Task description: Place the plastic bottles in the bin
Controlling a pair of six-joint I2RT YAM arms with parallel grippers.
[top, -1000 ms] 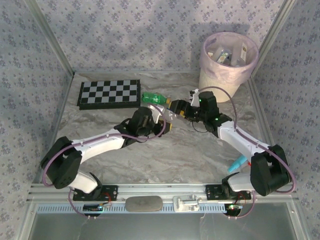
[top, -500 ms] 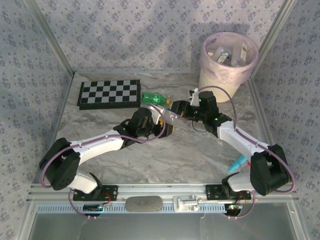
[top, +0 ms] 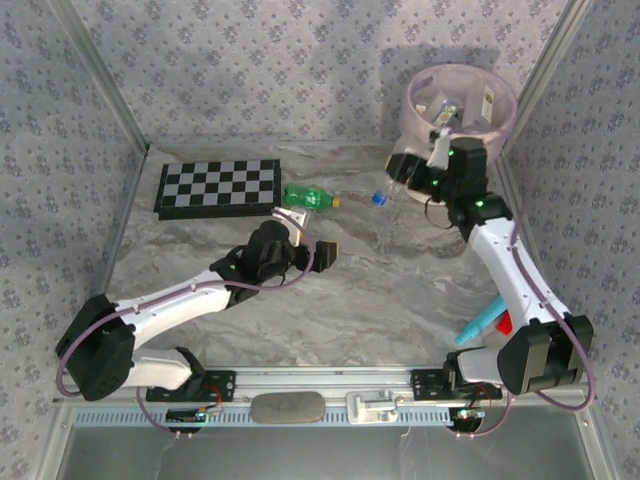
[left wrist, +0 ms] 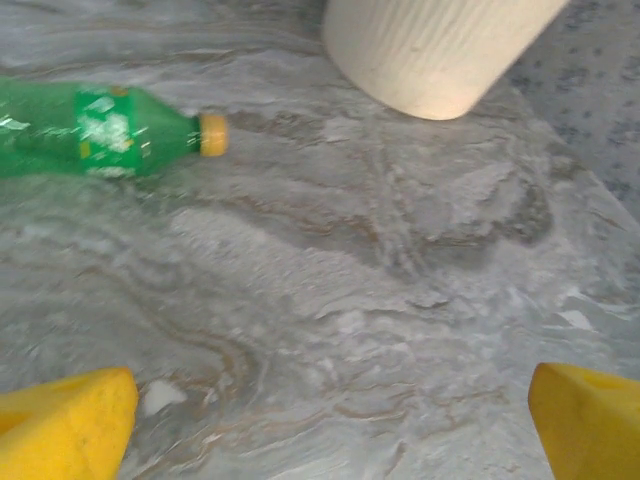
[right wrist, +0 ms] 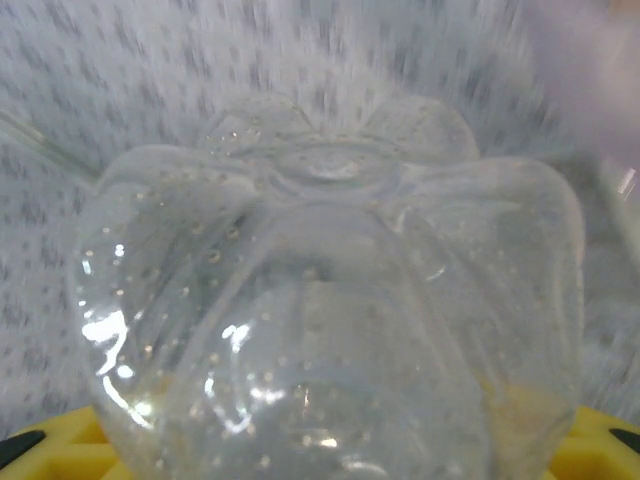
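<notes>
While my right tool (top: 403,183), one o'clock, pinches a clear bottle (right wrist: 330,300) by its sides — likely light, crushable — my left tool (left wrist: 320,415) gapes wide.

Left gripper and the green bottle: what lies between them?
Nothing but bare marbled tabletop. In the left wrist view the green bottle lies on its side beyond the open left gripper, with no object between them.

Top cam sits high at the near edge, looking down over the whole tabletop (top: 350,300). Left wrist cam skims low, facing the green bottle (left wrist: 90,135) and the foot of the bin (left wrist: 430,50), both also visible from above. Right wrist cam sits right up against a clear bottle (right wrist: 330,320)
</notes>
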